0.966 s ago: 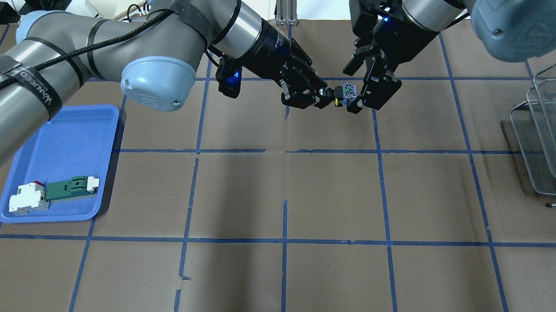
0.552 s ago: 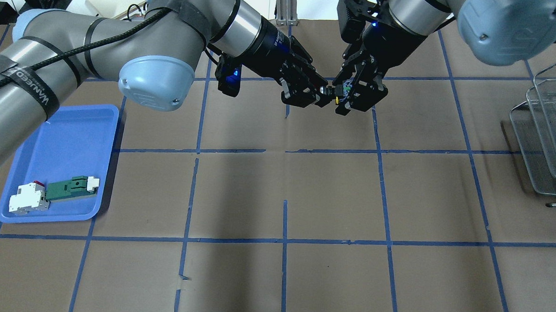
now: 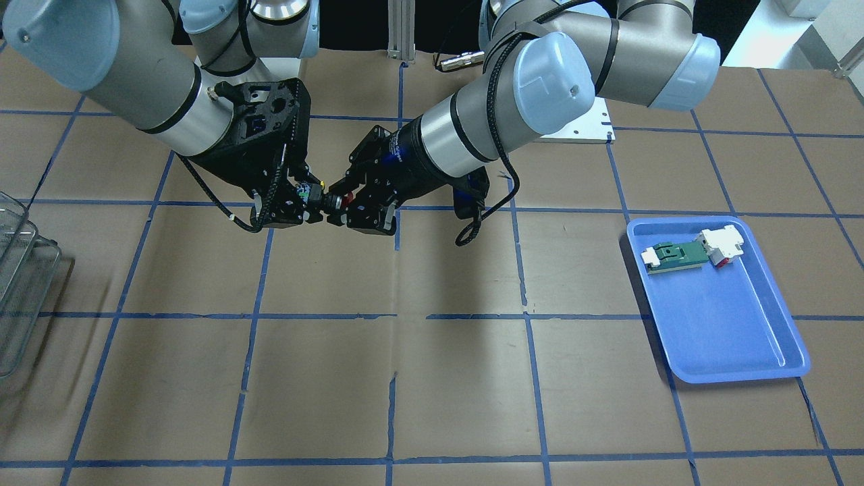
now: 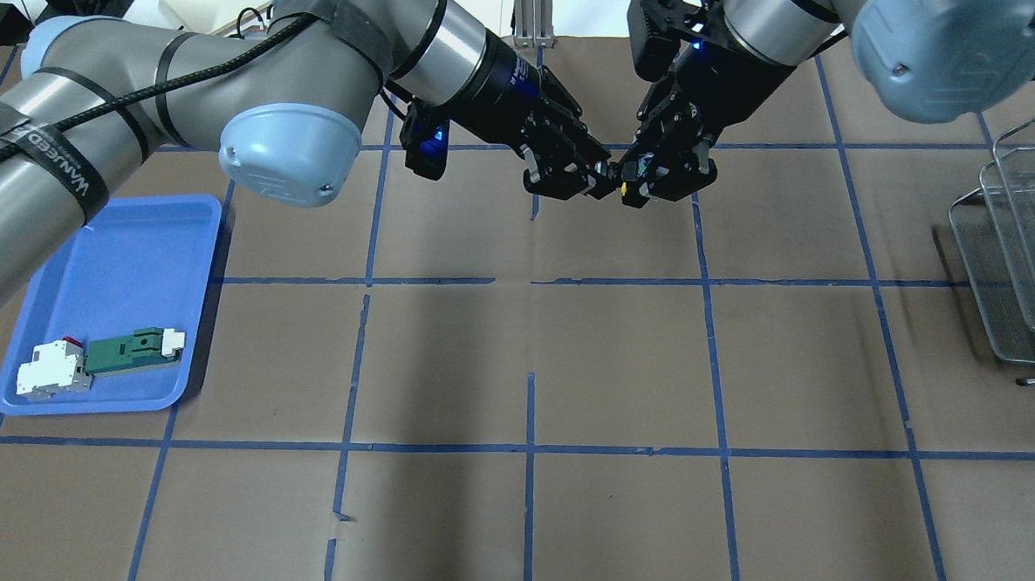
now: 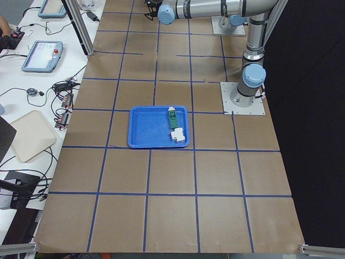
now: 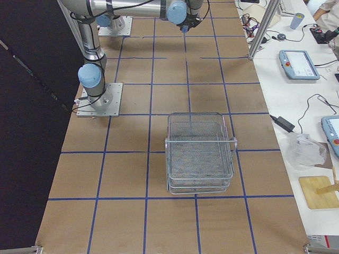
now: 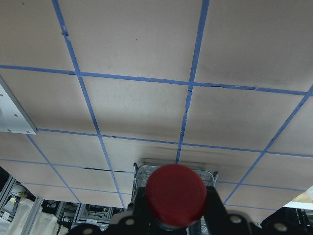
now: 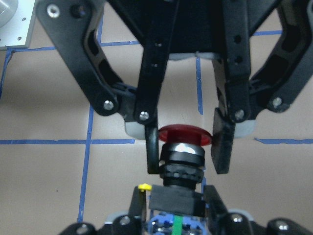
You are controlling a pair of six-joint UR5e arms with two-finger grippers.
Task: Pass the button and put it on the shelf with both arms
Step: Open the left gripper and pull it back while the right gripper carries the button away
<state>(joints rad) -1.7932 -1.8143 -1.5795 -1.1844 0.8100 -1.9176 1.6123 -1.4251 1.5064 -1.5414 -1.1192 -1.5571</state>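
The button [image 4: 620,174] hangs in mid-air between both grippers over the far middle of the table. My left gripper [image 4: 599,176] is shut on its red cap and black collar. The right wrist view shows this grip, a finger on each side of the button [image 8: 182,147]. My right gripper [image 4: 640,181] is shut on the silvery rear block, seen at the bottom of the right wrist view [image 8: 176,208]. The front-facing view shows the button [image 3: 329,200] between the two hands. The wire-mesh shelf [image 4: 1021,260] stands at the table's right edge, far from both grippers.
A blue tray [image 4: 126,256] lies at the left front and holds a green-and-white connector part [image 4: 135,348] and a white part [image 4: 51,371]. The table is brown paper with a grid of blue tape. The left wrist view shows the shelf [image 7: 142,174] behind the red cap.
My right gripper has moved in toward the left gripper and brought its fingers from wide open to shut on the button's rear block. The left gripper has barely moved.
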